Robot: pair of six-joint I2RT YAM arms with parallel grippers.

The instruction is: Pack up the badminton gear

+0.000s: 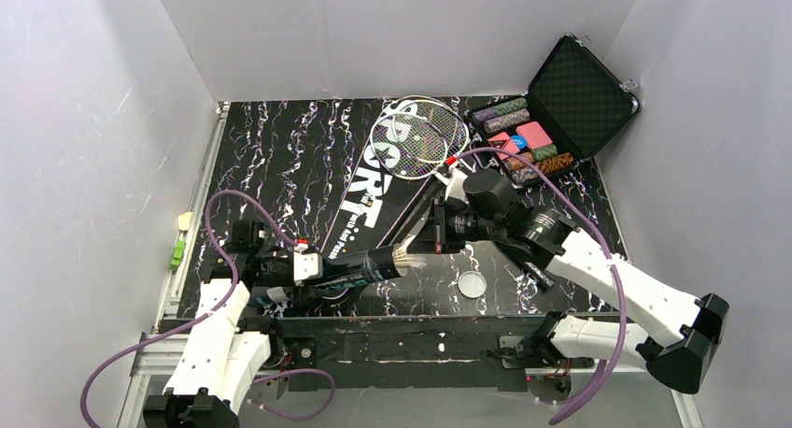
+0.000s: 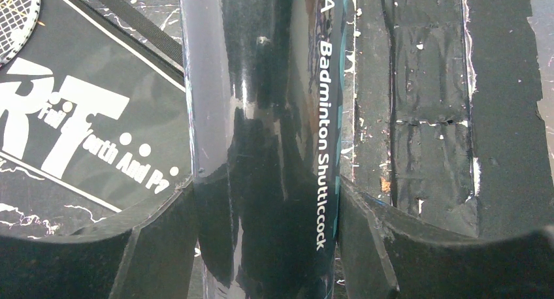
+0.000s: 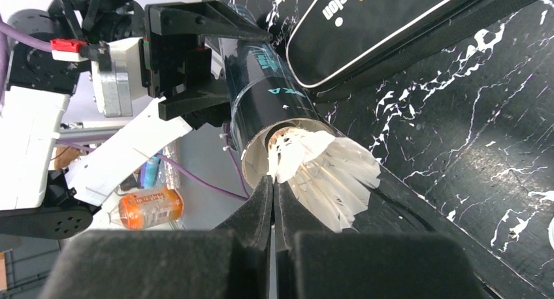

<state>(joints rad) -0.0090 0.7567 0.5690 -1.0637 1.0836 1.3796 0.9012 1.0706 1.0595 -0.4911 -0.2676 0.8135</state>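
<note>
– Two pincers on one tube [image 1: 360,267], near edge of the surface [image 1: 271,148], about 6 o'clock in the top view. Left pincer [image 2: 261,204] clamps the tube's body, a finger on each flank. Right pincer [image 3: 273,185] pressed together, tips against the feather skirt of a shuttlecock [image 3: 326,172] sitting half inside the mouth. Cannot tell if a feather is nipped between them.
– Heading?
– Long axis on the 9-to-3 line, tipped a little toward 2. Open mouth at the 3 end, facing the right arm. Shuttlecock: narrow end in, skirt flaring out.
– Risks, as you judge them?
– Push off that axis and the skirt catches the rim; feathers bend or split. Thin closed tips bear on a small spot, so they could poke between feathers instead of seating the shuttlecock. Tube is glossy; a hard shove might slide it through the left grip, toward 9.
– Rest of the gear?
– Rackets [image 1: 420,134] lie across the head of the SPORT bag [image 1: 374,190], toward 12. Not packed.
</note>
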